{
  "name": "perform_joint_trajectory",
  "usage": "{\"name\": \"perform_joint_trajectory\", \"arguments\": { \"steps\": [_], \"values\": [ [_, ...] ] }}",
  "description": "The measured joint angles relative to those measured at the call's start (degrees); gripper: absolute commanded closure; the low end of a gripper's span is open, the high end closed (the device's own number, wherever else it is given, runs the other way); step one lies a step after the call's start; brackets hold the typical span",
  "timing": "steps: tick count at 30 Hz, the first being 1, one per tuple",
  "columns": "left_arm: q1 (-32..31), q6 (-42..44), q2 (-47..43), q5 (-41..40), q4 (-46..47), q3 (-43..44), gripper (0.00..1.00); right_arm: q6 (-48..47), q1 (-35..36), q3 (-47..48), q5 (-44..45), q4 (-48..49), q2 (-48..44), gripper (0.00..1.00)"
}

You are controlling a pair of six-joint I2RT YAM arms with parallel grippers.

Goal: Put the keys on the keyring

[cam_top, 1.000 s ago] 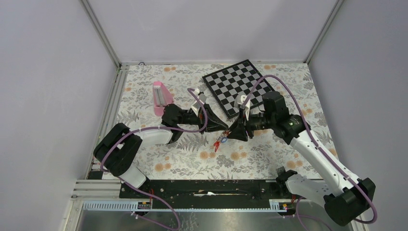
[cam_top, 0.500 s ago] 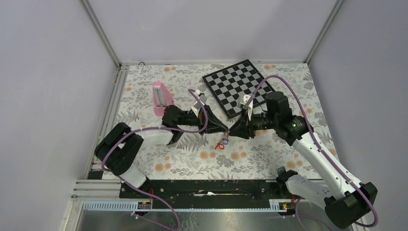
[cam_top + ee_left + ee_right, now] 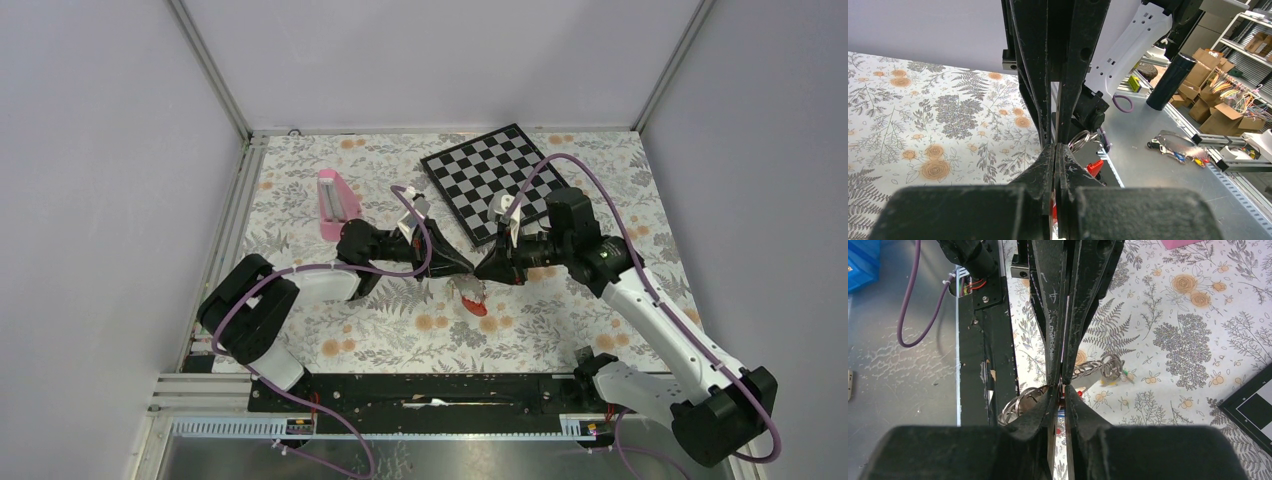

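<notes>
My left gripper (image 3: 468, 267) and right gripper (image 3: 484, 272) meet tip to tip over the middle of the flowered table. A bunch with a red and grey part, the keyring (image 3: 476, 300) with keys, hangs just below the tips. In the left wrist view my left gripper (image 3: 1054, 146) is shut on a thin red piece (image 3: 1053, 212). Steel split rings (image 3: 1081, 139) and a red tag (image 3: 1094, 167) hang beyond it. In the right wrist view my right gripper (image 3: 1062, 387) is shut on a thin flat piece with a blue bit. Split rings (image 3: 1020, 404) hang either side.
A pink block (image 3: 336, 202) lies at the back left of the table. A checkerboard (image 3: 495, 180) lies at the back, just behind the right arm. The black rail (image 3: 430, 388) with the arm bases runs along the near edge.
The hanging bunch has swung right and shows more red. The right gripper has pulled back slightly. The left arm has hardly moved.
</notes>
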Motion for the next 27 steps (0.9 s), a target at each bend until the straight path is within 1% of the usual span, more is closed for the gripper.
{"name": "perform_joint_trajectory", "arguments": {
  "steps": [7, 8, 12, 19, 23, 25, 27],
  "values": [
    [0.0, -0.1, 0.0, 0.4, 0.3, 0.0, 1.00, 0.0, -0.1, 0.0, -1.8, 0.1, 0.4, 0.84],
    [0.0, -0.1, 0.0, 0.4, 0.4, 0.0, 1.00, 0.0, -0.1, 0.0, -1.9, 0.1, 0.4, 0.86],
    [0.0, -0.2, 0.0, 0.5, 0.7, 0.0, 1.00, -0.1, -0.1, 0.0, -2.3, 0.1, 0.4, 1.00],
    [0.0, 0.5, 0.0, 0.5, 0.3, 0.0, 1.00, -1.3, -0.2, 0.5, -1.6, -0.9, 0.4, 1.00],
    [-0.4, 4.1, -0.3, -0.3, -2.5, 0.2, 0.86, -2.5, 0.0, 2.6, 1.2, -5.1, 0.7, 1.00],
    [-0.5, 6.7, -0.9, -0.5, -5.6, 0.6, 0.79, -3.0, 0.4, 4.1, 3.1, -7.5, 1.2, 1.00],
    [-0.4, 9.2, -1.2, -0.5, -9.9, 1.1, 0.75, -3.7, 1.1, 6.0, 5.5, -9.9, 1.8, 1.00]
  ]
}}
